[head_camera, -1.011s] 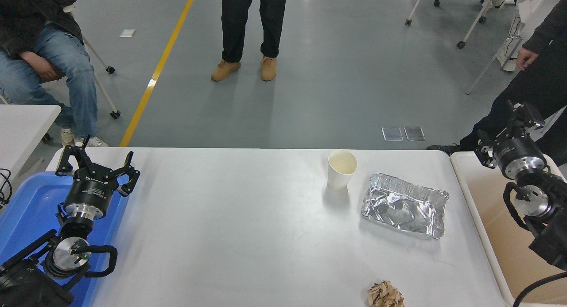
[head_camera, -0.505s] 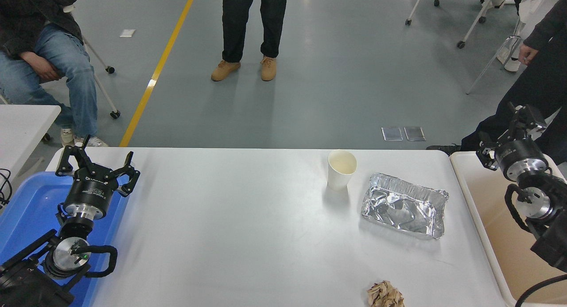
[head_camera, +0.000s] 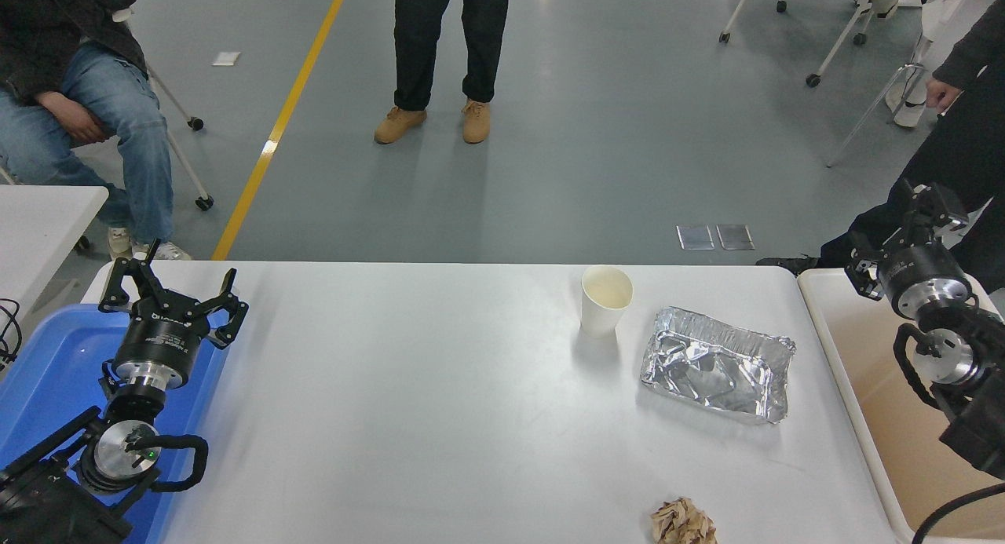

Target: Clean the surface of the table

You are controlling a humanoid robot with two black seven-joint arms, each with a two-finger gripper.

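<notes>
Table surface (head_camera: 408, 403) carried one paper cup (head_camera: 605, 300), one foil tray (head_camera: 716, 364), one crumpled paper ball (head_camera: 682, 522). Right gripper (head_camera: 903, 228) hovered beyond table's right edge over beige bin (head_camera: 864, 387), finger state unclear. Left gripper (head_camera: 169, 289) parked lower left, fingers spread.

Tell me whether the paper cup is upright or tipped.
Upright: the paper cup stands on the table, its round mouth facing up, beside the foil tray.

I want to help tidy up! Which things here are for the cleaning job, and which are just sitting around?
For the job:
- table surface
- paper cup
- foil tray
- crumpled paper ball
- beige bin
- right gripper

Just around:
- left gripper, parked over the blue tray
- smaller white table
- people beyond the table
</notes>
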